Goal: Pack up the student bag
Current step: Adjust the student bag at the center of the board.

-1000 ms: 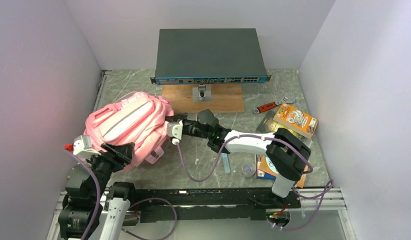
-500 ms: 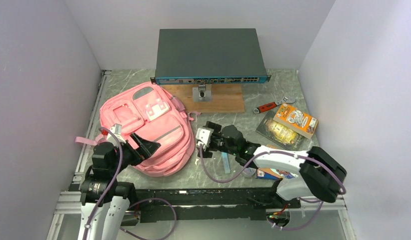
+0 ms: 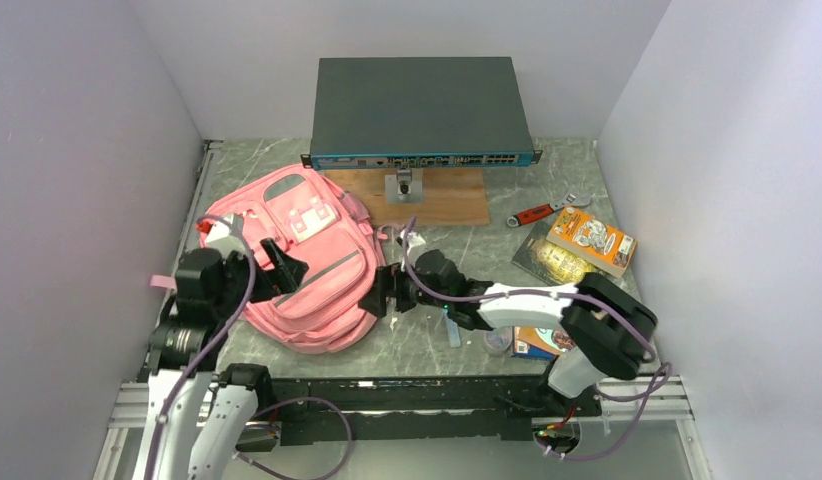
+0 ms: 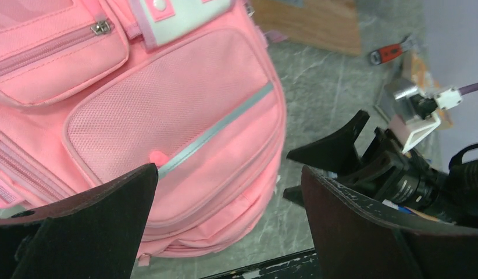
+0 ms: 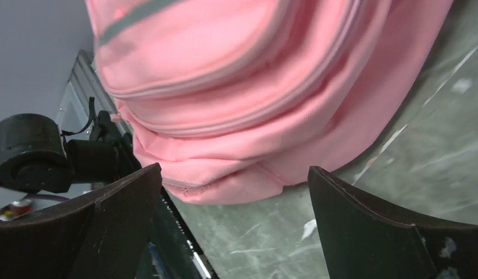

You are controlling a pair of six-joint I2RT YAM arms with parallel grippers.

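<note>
1. The bag (image 3: 332, 290) lies flat, pockets up, on the left half of the desk (image 3: 572, 175), by the left edge.
2. Left jaws: spread wide over the bag's front pocket, pinching nothing.
3. Right jaws: spread wide just beside the bag's right side, low over the desk, pinching nothing.
4. An orange box (image 3: 590, 240) and a red tool (image 3: 535, 213) lie near the right edge.

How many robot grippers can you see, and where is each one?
2. The left gripper, open, hovers above the front of the student bag. The right gripper, also open, sits low beside the bag's right edge. Neither holds anything; none looks hidden.
</note>
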